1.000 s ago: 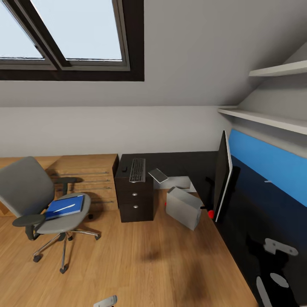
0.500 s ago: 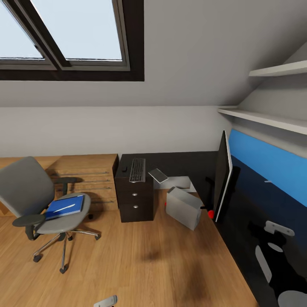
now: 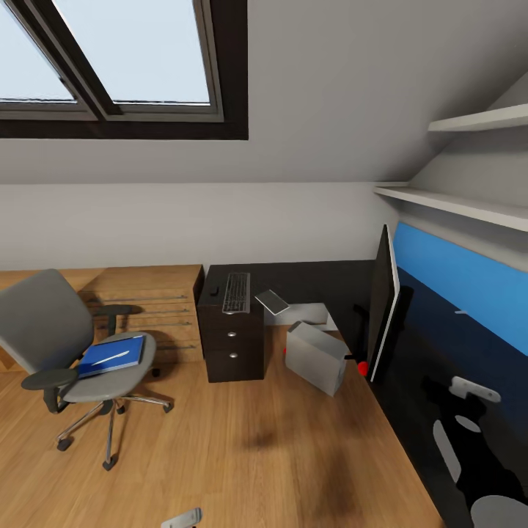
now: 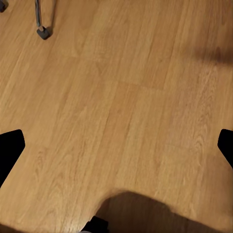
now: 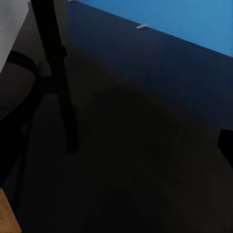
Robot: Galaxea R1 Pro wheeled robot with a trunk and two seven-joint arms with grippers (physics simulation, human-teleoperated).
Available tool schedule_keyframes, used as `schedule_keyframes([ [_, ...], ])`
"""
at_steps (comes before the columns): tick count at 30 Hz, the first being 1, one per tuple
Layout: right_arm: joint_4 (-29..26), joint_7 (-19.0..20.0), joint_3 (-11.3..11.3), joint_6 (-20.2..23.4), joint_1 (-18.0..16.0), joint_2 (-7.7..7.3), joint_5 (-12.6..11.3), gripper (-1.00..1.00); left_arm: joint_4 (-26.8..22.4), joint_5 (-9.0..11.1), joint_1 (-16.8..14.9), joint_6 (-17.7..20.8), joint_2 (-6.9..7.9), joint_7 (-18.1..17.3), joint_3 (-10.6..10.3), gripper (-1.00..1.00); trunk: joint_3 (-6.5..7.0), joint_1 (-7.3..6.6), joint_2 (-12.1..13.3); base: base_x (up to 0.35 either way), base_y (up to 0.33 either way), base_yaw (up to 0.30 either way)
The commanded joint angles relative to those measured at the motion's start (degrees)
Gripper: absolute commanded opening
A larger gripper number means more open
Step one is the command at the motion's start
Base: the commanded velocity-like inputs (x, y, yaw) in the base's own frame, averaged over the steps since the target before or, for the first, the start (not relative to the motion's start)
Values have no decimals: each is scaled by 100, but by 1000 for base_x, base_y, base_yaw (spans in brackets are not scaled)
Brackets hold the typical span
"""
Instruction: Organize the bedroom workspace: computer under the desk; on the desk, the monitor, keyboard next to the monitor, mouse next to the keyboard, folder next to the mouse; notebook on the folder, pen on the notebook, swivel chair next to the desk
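With the folder [image 3: 111, 356] lying on the swivel chair [image 3: 66, 345] seat, well left of the desk [image 3: 308, 282], the left gripper [image 4: 116, 150], fingers spread empty over floor, should approach low; the right's state is unclear.

Head high; wrists close over floor [image 4: 121, 97], desk [image 5: 145, 145]

Bright skylight [image 3: 132, 51], soft floor [image 3: 242, 455] shadows, glossy reflections
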Motion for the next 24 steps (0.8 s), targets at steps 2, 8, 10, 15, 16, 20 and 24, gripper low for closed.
schedule_keyframes([
  [2, -5, -17, 8, -6, -4, 14, -56, 100, 1, 57, -7, -37, 5, 36, -47, 100, -10, 2, -9, 4, 0, 0],
  [8, 4, -2, 3, -26, -4, 64, -53, 100, 1, 40, -7, -37, 5, 36, -74, 100, -10, 2, -9, 157, 0, 0],
  [10, 5, -1, 4, -26, -4, 65, -54, 100, 1, 39, -7, -37, 5, 36, -76, 100, -10, 2, -9, 285, 0, 0],
  [15, 5, -4, 5, -27, -4, 66, -45, 100, 1, 42, -6, -37, 5, 36, -58, 100, -10, 2, -9, 246, 0, 0],
  [16, 5, -4, 5, -27, -4, 66, -45, 100, 1, 41, -7, -37, 5, 36, -57, 100, -10, 2, -9, 291, 0, 0],
  [20, 5, -2, 5, -27, -4, 66, -40, 100, 1, 39, -7, -38, 5, 36, -58, 100, -10, 2, -9, 308, 0, 0],
  [24, 5, -1, 5, -27, -3, 66, -38, 100, 1, 40, -7, -37, 5, 36, -61, 100, -10, 2, -9, 199, 0, 2],
])
